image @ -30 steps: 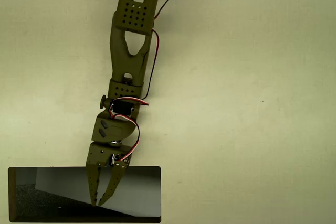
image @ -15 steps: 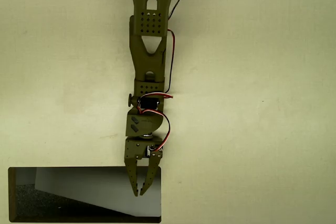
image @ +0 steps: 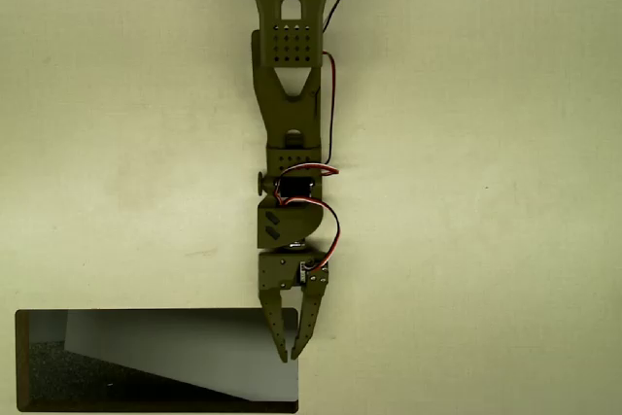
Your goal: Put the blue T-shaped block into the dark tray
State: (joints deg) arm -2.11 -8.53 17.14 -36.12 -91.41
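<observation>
Overhead view: gripper (image: 290,355) over dark tray (image: 155,315) right rim, jaws nearly closed, nothing seen between them. No blue block spotted anywhere; progress can't be judged.

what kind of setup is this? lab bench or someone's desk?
Probably a bare test bench. A plain pale tabletop carries just an olive hobby arm with exposed red wiring, its gripper over the right end of a dark tray.
</observation>
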